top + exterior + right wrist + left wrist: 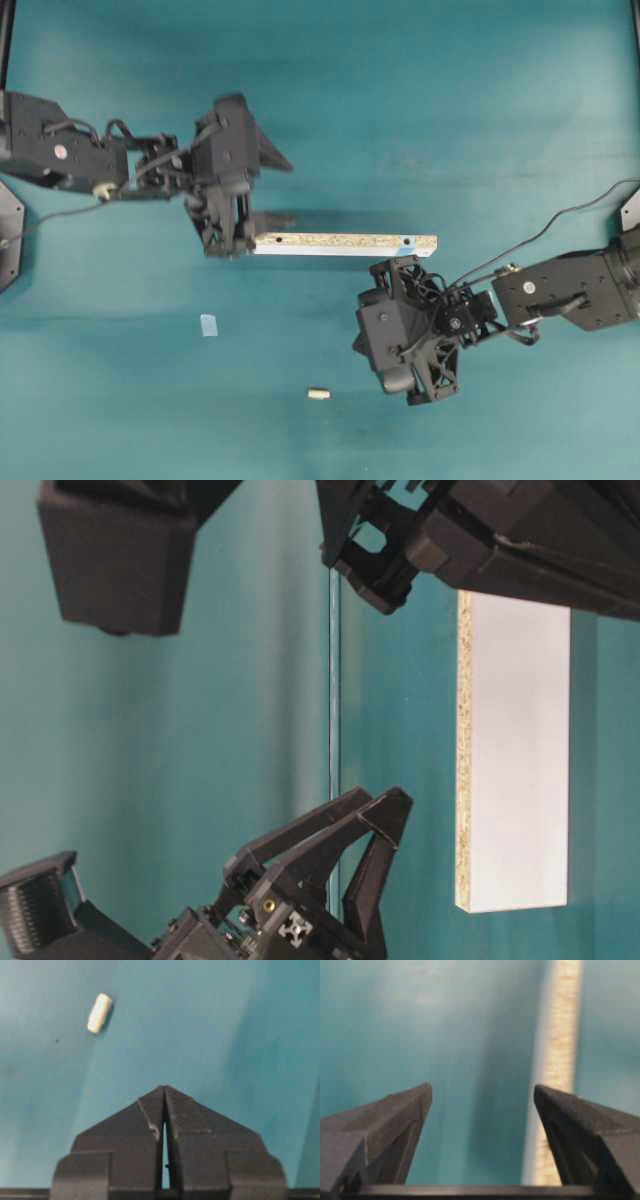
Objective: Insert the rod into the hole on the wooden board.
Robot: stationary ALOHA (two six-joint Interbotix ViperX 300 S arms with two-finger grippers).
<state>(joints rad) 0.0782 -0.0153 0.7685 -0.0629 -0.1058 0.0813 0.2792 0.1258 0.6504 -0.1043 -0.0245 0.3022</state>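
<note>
Cream short wooden dowel rod (318,394) lies flat, axis left-right overhead, parallel to long speckled chipboard strip (345,243). Left gripper (482,1105) jaws spread, empty; right gripper (164,1091) closed, empty.

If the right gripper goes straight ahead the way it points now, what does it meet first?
Probably only bare table. In its wrist view the shut right gripper points past the rod, which lies ahead but off to the left of that line; depth is unclear.

In the overhead view, the board (345,244) lies mid-desk (450,90), the rod (318,394) well below it, a small square (208,325) to the rod's upper left.
</note>
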